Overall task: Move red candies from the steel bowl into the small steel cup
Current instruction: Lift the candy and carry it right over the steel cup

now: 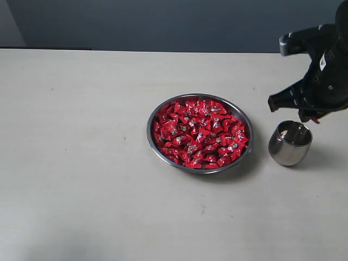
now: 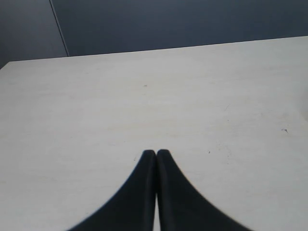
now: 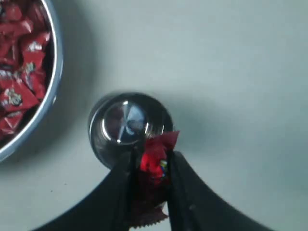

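The steel bowl (image 1: pixel 200 133) sits mid-table, heaped with red candies (image 1: pixel 199 132); its rim (image 3: pixel 52 72) and some candies (image 3: pixel 19 82) also show in the right wrist view. To the bowl's right stands the small steel cup (image 1: pixel 290 142), upright, its inside looking bare (image 3: pixel 126 122). My right gripper (image 3: pixel 153 159) hangs just above the cup's rim, shut on one red candy (image 3: pixel 155 156) pinched between its fingers. In the exterior view that gripper (image 1: pixel 296 106) hovers above and behind the cup. My left gripper (image 2: pixel 156 153) is shut on nothing over bare table, out of the exterior view.
The pale tabletop (image 1: pixel 81 163) stretches wide to the left of the bowl and in front of it. A dark wall (image 1: pixel 163 22) runs behind the table's far edge. The right arm's black body (image 1: pixel 326 65) fills the upper right corner.
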